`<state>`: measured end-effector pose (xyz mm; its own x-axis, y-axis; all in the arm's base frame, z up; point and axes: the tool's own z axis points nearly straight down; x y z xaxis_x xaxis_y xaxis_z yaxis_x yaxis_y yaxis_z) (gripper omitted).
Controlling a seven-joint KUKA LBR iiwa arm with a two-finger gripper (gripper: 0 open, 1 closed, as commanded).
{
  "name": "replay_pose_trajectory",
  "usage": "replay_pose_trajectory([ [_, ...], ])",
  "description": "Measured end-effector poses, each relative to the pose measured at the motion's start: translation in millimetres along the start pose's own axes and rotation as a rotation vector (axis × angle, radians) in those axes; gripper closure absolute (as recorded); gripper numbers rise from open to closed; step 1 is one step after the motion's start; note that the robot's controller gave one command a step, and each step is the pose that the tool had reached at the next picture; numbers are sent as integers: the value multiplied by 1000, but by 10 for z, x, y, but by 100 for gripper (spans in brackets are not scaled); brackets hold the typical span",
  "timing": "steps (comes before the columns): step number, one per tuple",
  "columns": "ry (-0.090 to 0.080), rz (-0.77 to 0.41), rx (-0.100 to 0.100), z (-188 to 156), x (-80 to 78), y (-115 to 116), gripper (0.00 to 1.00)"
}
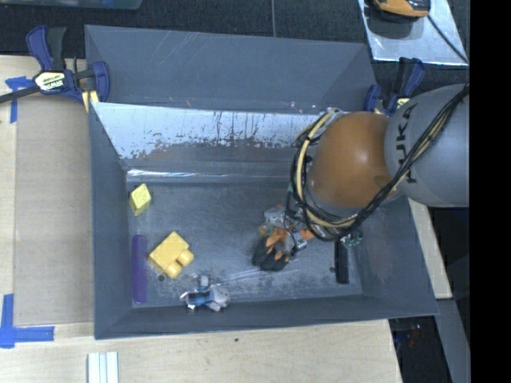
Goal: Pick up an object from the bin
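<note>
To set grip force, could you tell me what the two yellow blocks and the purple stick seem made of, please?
The small yellow block and the larger yellow block look like moulded plastic: even colour, crisp edges, dull sheen. The purple stick seems plastic too, though painted wood is possible.

Take the floor of the bin (pixel 231 70) as a clock face, with twelve at the far wall. The arm (pixel 431 150) comes in from two o'clock; its hand (pixel 279 242) hangs just right of centre, towards three, over bare floor; a short stick (pixel 342 266) lies at four o'clock, by the right wall, right of the hand. On the left half, well apart from the hand: a small block (pixel 140 199) at ten o'clock; a larger block (pixel 170 254) at eight; a rod (pixel 139 270) along the left wall, just left of the larger block; a small toy (pixel 204 298) at seven, by the near wall, in front of the larger block.
</note>
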<state>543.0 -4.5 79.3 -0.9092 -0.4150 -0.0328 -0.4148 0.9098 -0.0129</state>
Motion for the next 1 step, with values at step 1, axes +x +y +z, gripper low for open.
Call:
replay_pose_trajectory([
  [1,8,1,-4,-200,16,11,100],
])
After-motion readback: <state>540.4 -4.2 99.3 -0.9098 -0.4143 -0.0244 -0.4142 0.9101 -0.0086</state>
